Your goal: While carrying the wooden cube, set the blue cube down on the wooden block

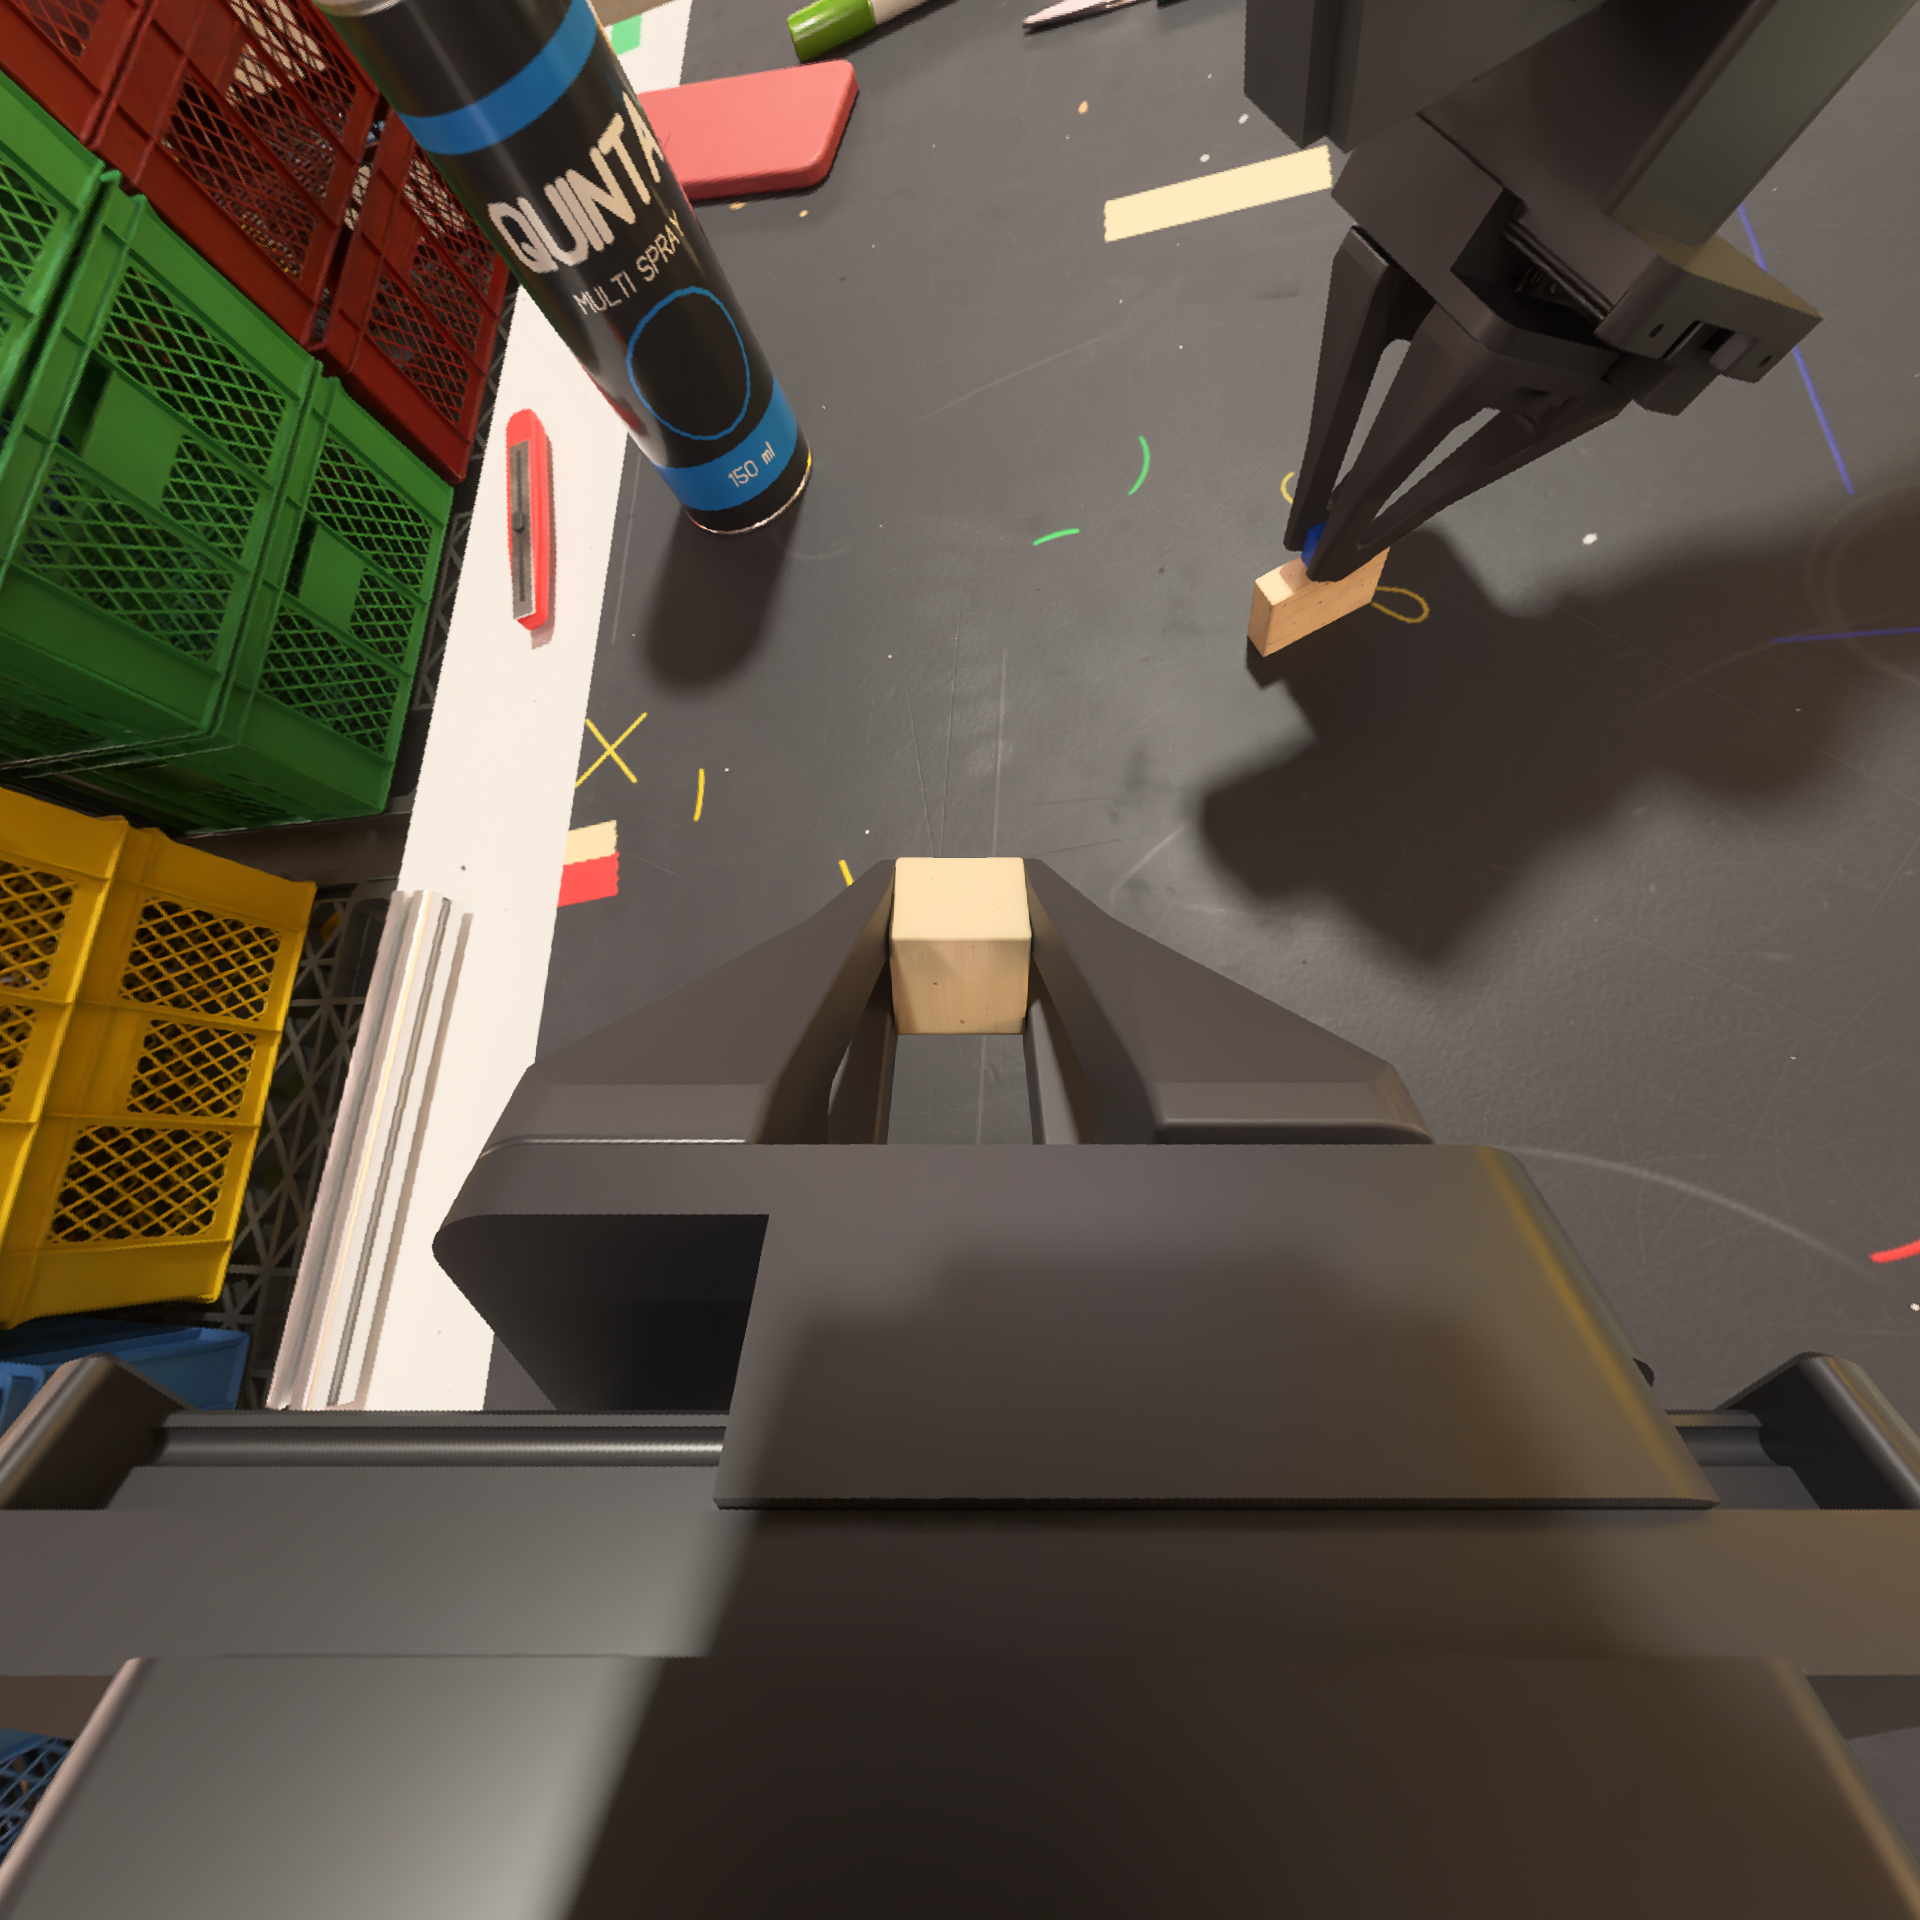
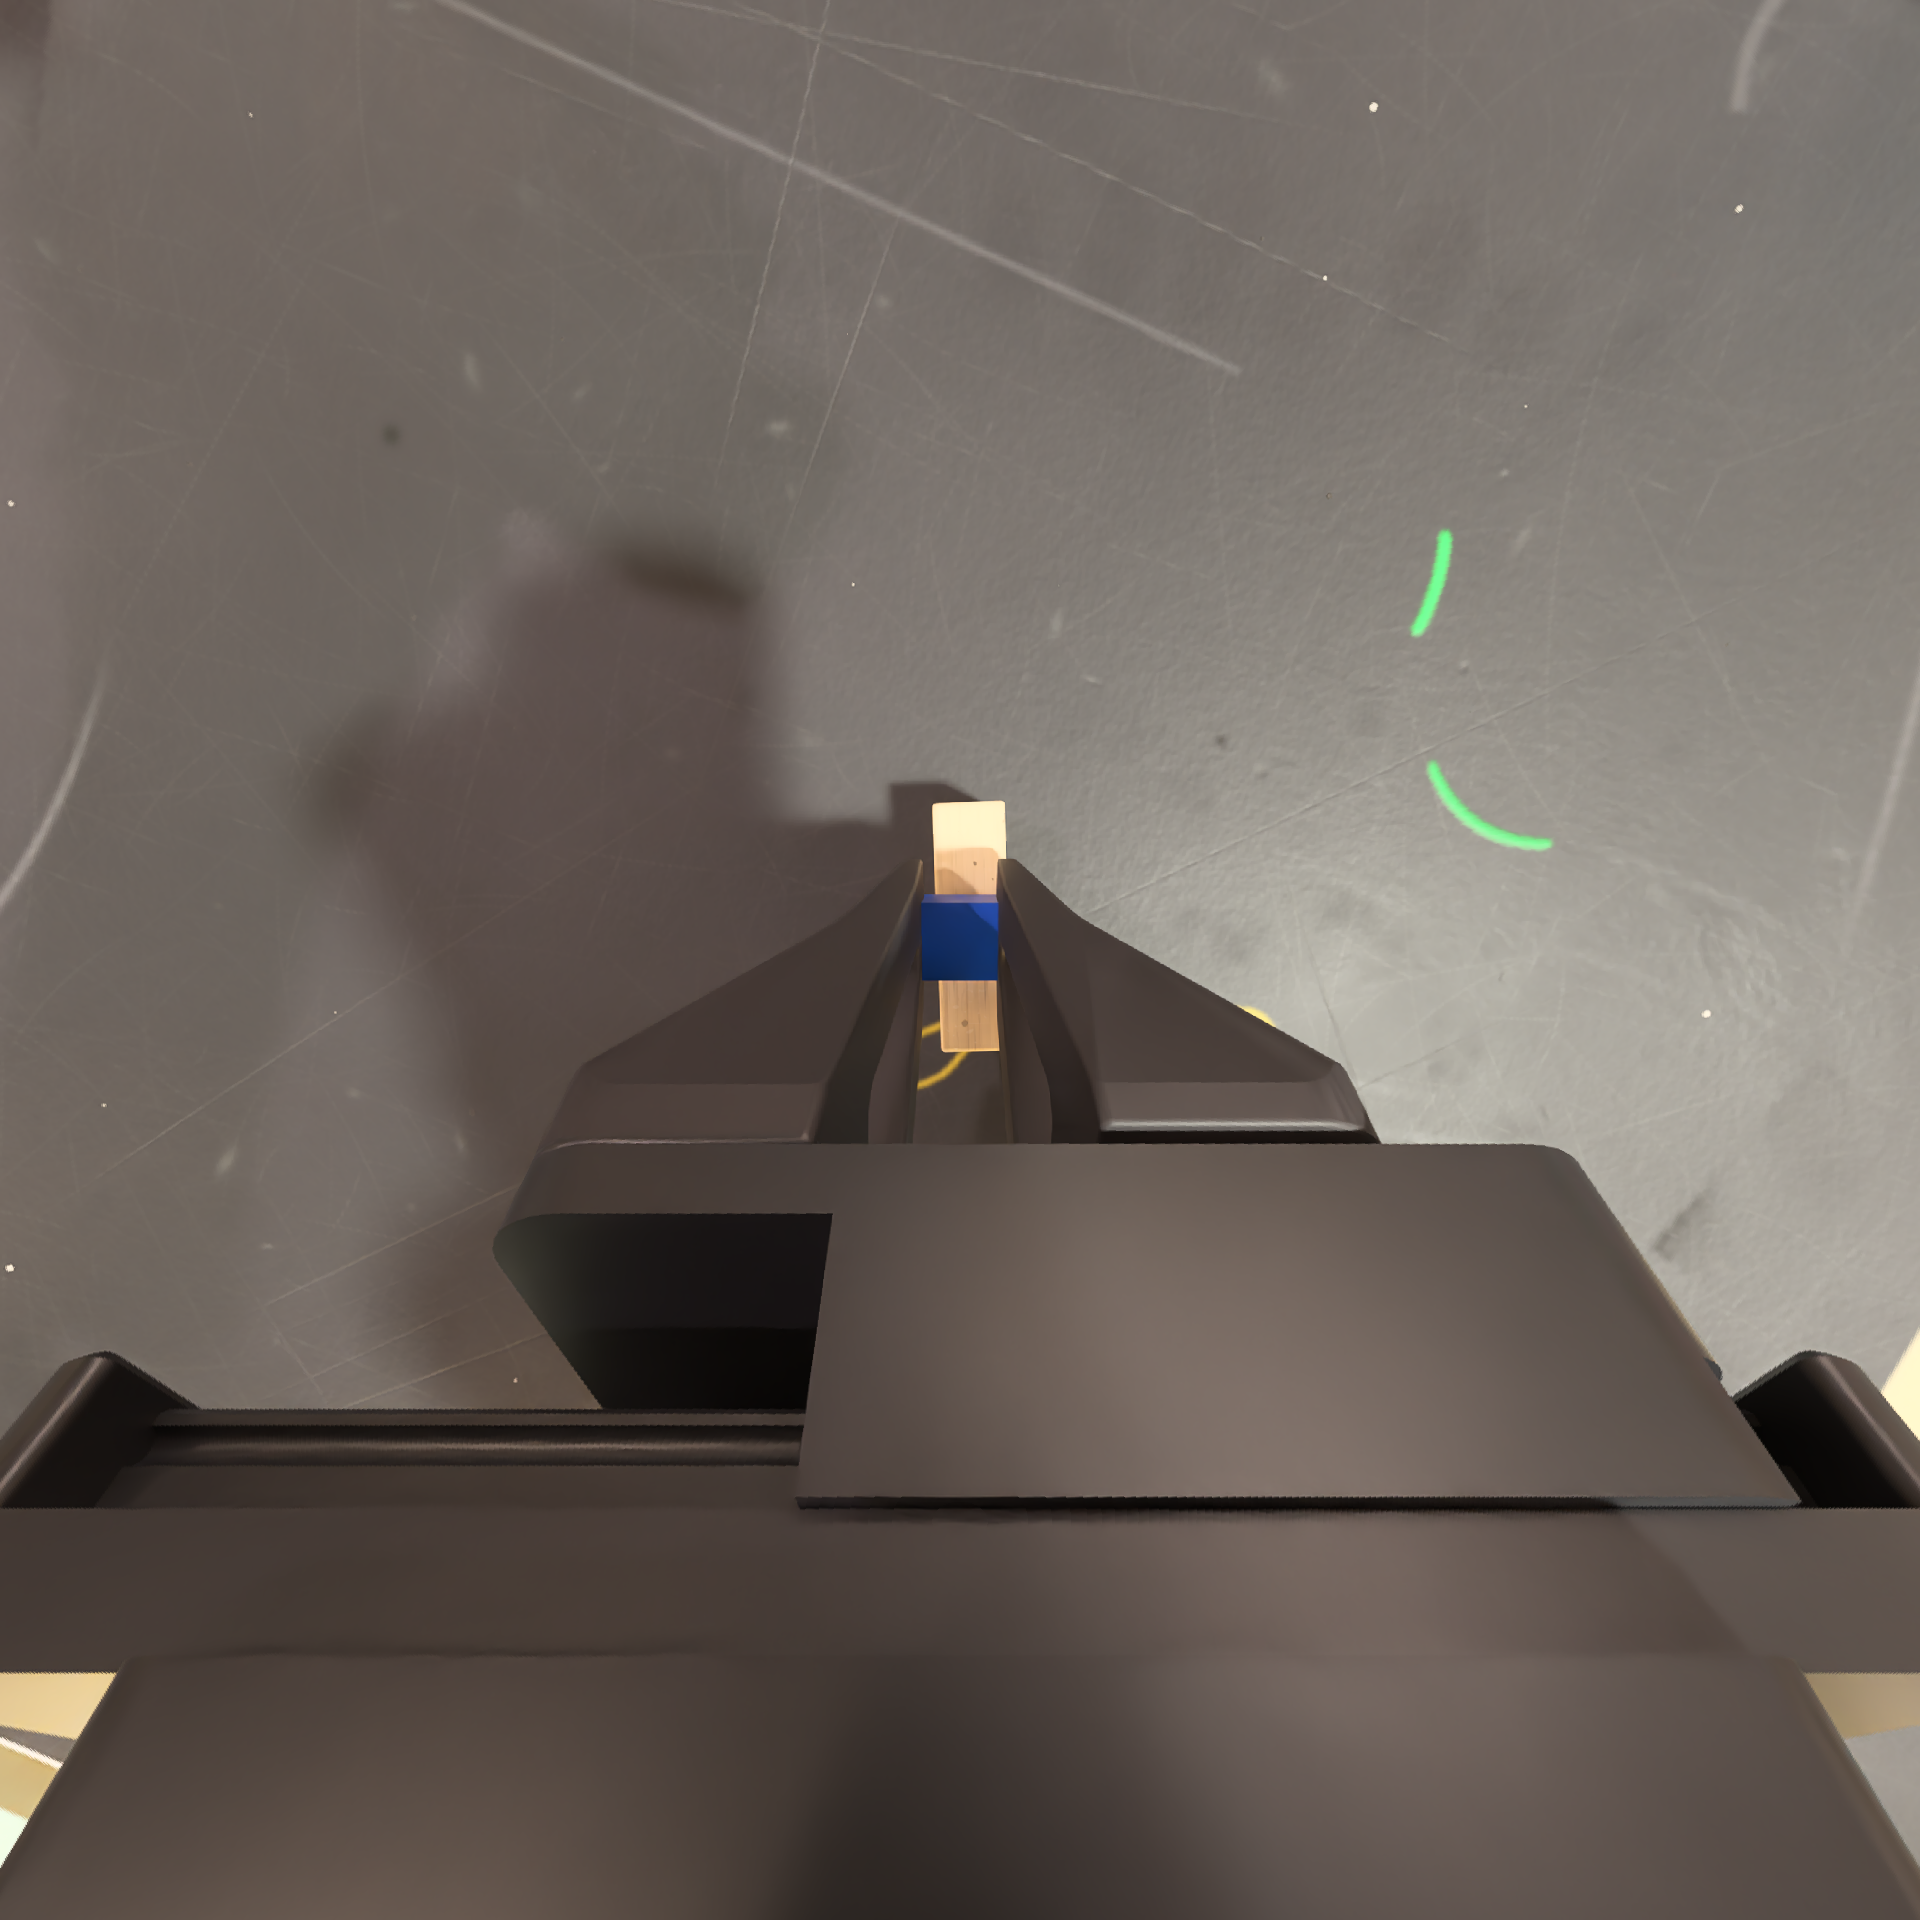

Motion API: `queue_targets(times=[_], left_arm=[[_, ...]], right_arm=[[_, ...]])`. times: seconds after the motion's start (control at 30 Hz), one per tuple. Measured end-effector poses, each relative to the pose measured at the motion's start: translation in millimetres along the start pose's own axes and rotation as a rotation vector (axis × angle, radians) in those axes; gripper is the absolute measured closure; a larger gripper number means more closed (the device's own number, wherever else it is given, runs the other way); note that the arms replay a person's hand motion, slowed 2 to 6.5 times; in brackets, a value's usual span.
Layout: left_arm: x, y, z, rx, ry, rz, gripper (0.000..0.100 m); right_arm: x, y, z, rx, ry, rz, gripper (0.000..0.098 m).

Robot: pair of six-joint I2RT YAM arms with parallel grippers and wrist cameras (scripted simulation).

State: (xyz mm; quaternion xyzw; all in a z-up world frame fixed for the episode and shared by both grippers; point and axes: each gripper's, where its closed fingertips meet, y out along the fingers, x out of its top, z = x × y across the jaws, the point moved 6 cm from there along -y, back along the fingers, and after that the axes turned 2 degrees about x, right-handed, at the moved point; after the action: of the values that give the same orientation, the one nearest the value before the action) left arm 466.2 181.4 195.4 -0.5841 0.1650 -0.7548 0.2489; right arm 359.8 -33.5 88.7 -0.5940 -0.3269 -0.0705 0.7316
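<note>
My left gripper point(image 1: 960, 940) is shut on the pale wooden cube point(image 1: 960, 951) and holds it above the dark table. My right gripper point(image 2: 960, 914) is shut on the small blue cube point(image 2: 958, 938), directly over the narrow wooden block point(image 2: 968, 831) that lies on the table. In the left wrist view the right gripper point(image 1: 1317, 556) stands at the upper right with its tips at the top of the wooden block point(image 1: 1299, 613); only a sliver of the blue cube point(image 1: 1311, 540) shows there. I cannot tell whether the blue cube touches the block.
A black and blue spray can point(image 1: 623, 270) stands at the upper left. Red point(image 1: 249, 156), green point(image 1: 177, 499) and yellow point(image 1: 135, 1049) crates line the left side. A red utility knife point(image 1: 528, 520), a red pad point(image 1: 758, 125) and a metal rail point(image 1: 374, 1143) lie nearby.
</note>
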Motion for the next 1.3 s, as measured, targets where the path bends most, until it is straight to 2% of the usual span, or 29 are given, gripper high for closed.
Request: queue_targets(times=[0.4,1.3], left_arm=[[0,-10,1,0.02,0.006,-0.006,0.081],[-10,-14,6,0.034,-0.01,-0.003,0.081]], right_arm=[[1,0,0,-0.002,-0.001,0.008,0.0863],[2,1,1,-0.011,-0.002,0.034,0.0863]])
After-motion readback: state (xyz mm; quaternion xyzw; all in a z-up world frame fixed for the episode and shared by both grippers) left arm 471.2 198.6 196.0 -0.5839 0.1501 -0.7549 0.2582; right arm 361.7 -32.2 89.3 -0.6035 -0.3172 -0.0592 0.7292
